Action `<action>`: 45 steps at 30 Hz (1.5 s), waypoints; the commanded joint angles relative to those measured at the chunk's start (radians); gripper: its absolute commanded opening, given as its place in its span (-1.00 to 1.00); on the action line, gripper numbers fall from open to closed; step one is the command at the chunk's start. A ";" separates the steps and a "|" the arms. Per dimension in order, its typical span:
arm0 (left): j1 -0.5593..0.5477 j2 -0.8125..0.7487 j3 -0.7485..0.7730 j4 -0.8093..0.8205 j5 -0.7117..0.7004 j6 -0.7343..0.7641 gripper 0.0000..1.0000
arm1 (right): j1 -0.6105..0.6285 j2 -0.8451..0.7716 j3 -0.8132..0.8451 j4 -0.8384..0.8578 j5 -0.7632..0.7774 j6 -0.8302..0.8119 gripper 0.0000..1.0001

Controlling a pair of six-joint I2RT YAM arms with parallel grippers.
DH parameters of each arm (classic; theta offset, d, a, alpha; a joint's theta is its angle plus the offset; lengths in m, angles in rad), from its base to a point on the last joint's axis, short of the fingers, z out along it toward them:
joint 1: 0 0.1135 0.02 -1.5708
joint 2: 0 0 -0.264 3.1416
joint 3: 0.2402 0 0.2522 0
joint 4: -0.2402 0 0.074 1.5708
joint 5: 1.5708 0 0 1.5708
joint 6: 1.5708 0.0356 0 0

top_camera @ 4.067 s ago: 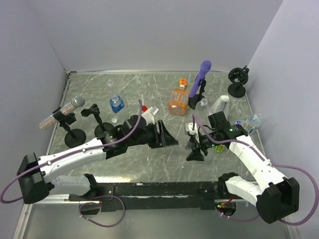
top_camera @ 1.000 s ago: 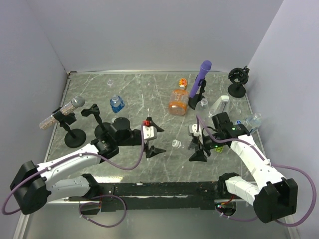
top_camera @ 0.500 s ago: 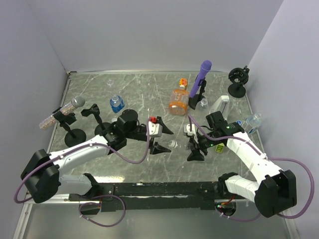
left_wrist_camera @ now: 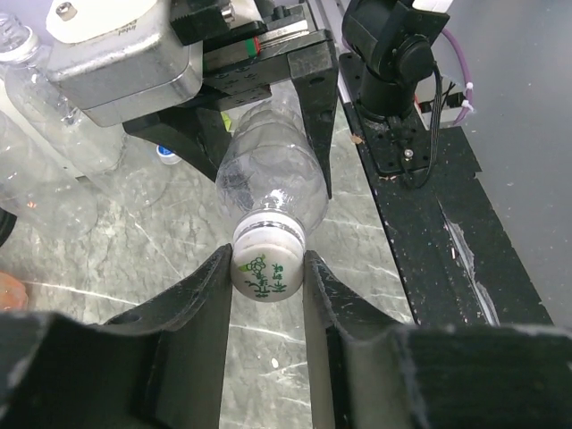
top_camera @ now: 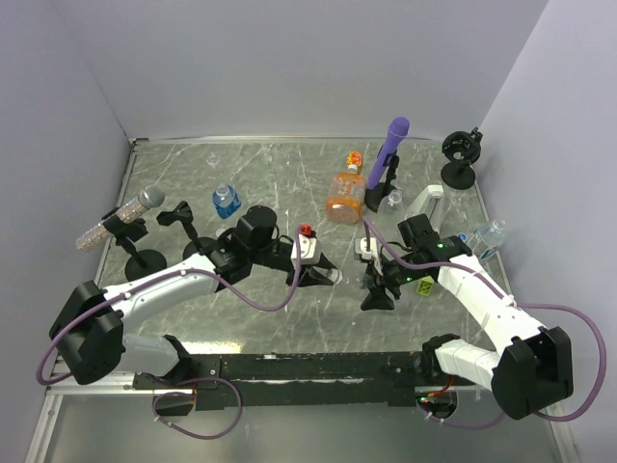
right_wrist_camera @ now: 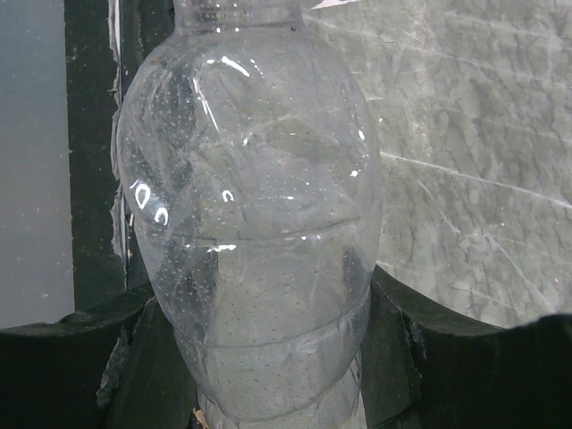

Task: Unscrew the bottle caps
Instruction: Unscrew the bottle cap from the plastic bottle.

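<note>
The white cap (left_wrist_camera: 265, 270), printed in green, sits squeezed between the two fingers of the left gripper (left_wrist_camera: 266, 264), one finger pressed to each side of it. It is screwed onto a clear bottle (left_wrist_camera: 268, 174) that is held on its side well above the counter (top_camera: 280, 183), right of the middle and towards the near edge. The right gripper (right_wrist_camera: 268, 362) is clamped around the bottle's body, holding it with the neck turned towards the left arm. Farther back stand a blue-labelled bottle (top_camera: 226, 201) and an orange bottle (top_camera: 343, 198), with a purple stick (top_camera: 389, 145) on a stand just beside the orange one. Another clear bottle (top_camera: 492, 234) lies by the right wall.
</note>
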 commanded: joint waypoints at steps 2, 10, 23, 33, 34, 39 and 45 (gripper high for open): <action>0.000 0.008 0.056 0.003 0.039 -0.022 -0.82 | 0.005 0.007 0.052 0.033 -0.035 0.025 -0.64; 0.054 0.102 0.227 -0.035 -0.116 -0.479 -0.98 | 0.010 0.087 0.202 0.047 0.028 0.106 -0.67; 0.151 0.234 0.272 -0.046 -0.196 -0.889 -0.98 | -0.034 0.108 0.191 0.141 0.114 0.175 -0.73; 0.151 0.269 0.289 -0.071 -0.144 -0.932 -0.98 | -0.068 0.110 0.179 0.130 0.067 0.159 -0.74; 0.151 0.268 0.290 -0.065 -0.109 -0.926 -0.98 | -0.070 0.108 0.177 0.119 0.050 0.148 -0.74; 0.160 0.240 0.307 -0.077 -0.014 -0.842 0.12 | -0.068 0.110 0.174 0.075 0.002 0.099 -0.74; 0.161 0.136 0.272 -0.071 -0.066 -0.690 0.85 | -0.068 0.111 0.174 0.029 -0.048 0.040 -0.74</action>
